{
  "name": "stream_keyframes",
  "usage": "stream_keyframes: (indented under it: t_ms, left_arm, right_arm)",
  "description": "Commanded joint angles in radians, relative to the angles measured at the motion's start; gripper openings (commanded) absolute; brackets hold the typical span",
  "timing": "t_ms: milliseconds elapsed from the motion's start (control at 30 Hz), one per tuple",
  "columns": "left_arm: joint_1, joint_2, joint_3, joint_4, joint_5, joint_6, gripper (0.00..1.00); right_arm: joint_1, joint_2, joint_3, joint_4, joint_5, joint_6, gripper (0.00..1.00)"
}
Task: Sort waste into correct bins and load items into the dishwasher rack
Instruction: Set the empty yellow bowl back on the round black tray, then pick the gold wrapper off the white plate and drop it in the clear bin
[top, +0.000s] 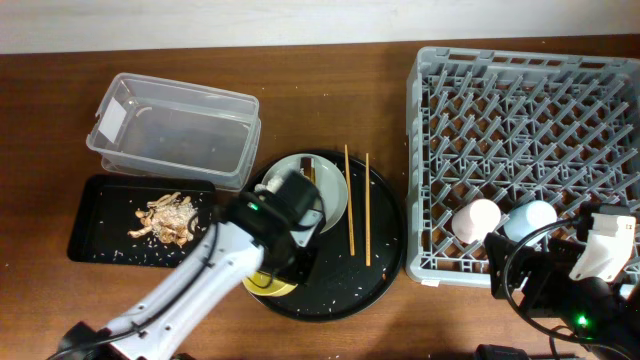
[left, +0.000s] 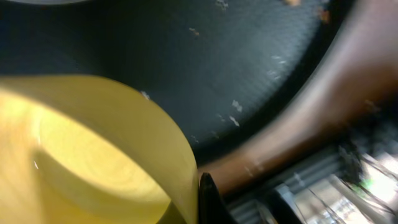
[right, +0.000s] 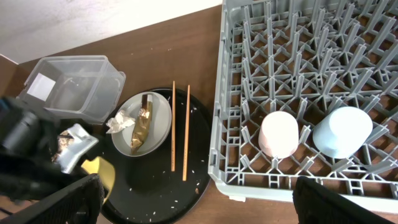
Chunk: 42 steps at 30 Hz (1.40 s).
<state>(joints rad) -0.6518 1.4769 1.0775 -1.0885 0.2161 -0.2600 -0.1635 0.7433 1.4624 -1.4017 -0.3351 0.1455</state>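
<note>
Overhead view, near edge first.

- Right fingers (right: 59, 202): near right, high over the near part of the dishwasher rack (top: 520, 130). The right wrist view shows them spread wide with nothing between them.
- Left fingers (left: 209, 200): at the yellow bowl (top: 262, 286), which is held up, tilted, over the near-left edge of the round black tray (top: 385, 250). The left wrist view shows one dark fingertip against the bowl's outer wall. The two fingers are closed, pinching the rim.
- Pink cup (top: 478, 218) and blue cup (top: 530, 218): upside down, side by side in the rack's near row. Loaded.
- Chopsticks (top: 349, 200): lying parallel on the round tray, just right of the plate (top: 332, 195). Not loaded.
- Plate: on the far part of the round tray, carrying the wrapper (right: 143, 121) and the tissue (right: 120, 122). Neither is binned.
- Shallow black tray (top: 100, 230), left: holds the food scraps (top: 165, 218). Judged sorted.
- Clear tub (top: 175, 130), far left: nothing in it.

Status (judgement): under half done. Two cups and the scraps are finished. The bowl looks like the item in hand. The plate, chopsticks, tissue and wrapper remain.
</note>
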Motion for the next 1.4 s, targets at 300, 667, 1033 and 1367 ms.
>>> stream_keyframes:
  t_ms: [300, 667, 1033, 1367]
  left_arm:
    - [-0.127, 0.004, -0.121, 0.233, -0.134, -0.222, 0.45]
    - [0.001, 0.043, 0.045, 0.364, -0.427, -0.026, 0.68]
    - [0.117, 0.377, 0.045, 0.595, -0.156, 0.068, 0.48]
    - [0.133, 0.294, 0.347, 0.299, -0.200, 0.068, 0.00]
  right_arm:
    - [0.007, 0.002, 0.005, 0.003, -0.005, -0.010, 0.98]
    - [0.007, 0.002, 0.005, 0.003, -0.005, -0.010, 0.98]
    - [0.007, 0.002, 0.005, 0.003, -0.005, -0.010, 0.98]
    - [0.007, 0.002, 0.005, 0.003, -0.005, -0.010, 0.98]
